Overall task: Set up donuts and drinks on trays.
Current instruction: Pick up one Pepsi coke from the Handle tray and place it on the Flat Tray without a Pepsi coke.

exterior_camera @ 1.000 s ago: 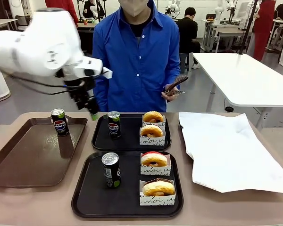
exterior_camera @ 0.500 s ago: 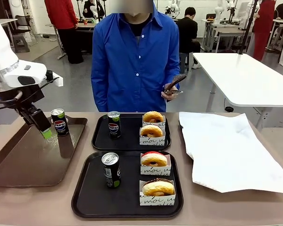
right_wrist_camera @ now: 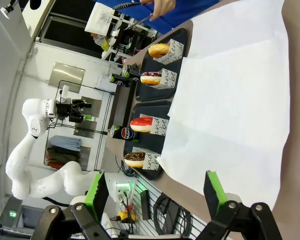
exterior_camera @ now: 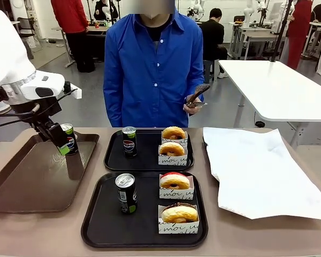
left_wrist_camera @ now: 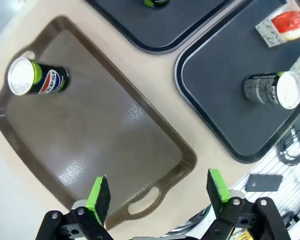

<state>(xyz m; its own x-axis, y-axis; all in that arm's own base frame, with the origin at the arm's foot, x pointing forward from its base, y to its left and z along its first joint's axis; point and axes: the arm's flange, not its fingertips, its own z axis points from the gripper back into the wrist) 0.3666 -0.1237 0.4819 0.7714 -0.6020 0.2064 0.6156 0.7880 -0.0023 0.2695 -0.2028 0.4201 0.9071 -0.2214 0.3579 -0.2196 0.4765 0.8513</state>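
Two black trays stand mid-table. The far tray (exterior_camera: 148,160) holds a drink can (exterior_camera: 129,141) and two sleeved donuts (exterior_camera: 173,149). The near tray (exterior_camera: 144,227) carries another can (exterior_camera: 126,193), a red-topped donut (exterior_camera: 175,181) and a glazed donut (exterior_camera: 180,213). A third can (exterior_camera: 70,136) stands at the far corner of the brown tray (exterior_camera: 37,182). My left gripper (exterior_camera: 60,144) hangs open just in front of it. From the left wrist, that gripper (left_wrist_camera: 158,190) gapes empty above the brown tray (left_wrist_camera: 105,130), the can (left_wrist_camera: 37,80) well off to one side. My right gripper (right_wrist_camera: 155,192) is open and empty.
A large white paper sheet (exterior_camera: 257,171) covers the table's right side. A person in a blue shirt stands at the far edge holding tongs (exterior_camera: 199,95). The brown tray's middle and near part are bare.
My left arm swung from above the table's back edge near the far black tray over to the left, came nearer the front, then edged right to the can on the brown tray.
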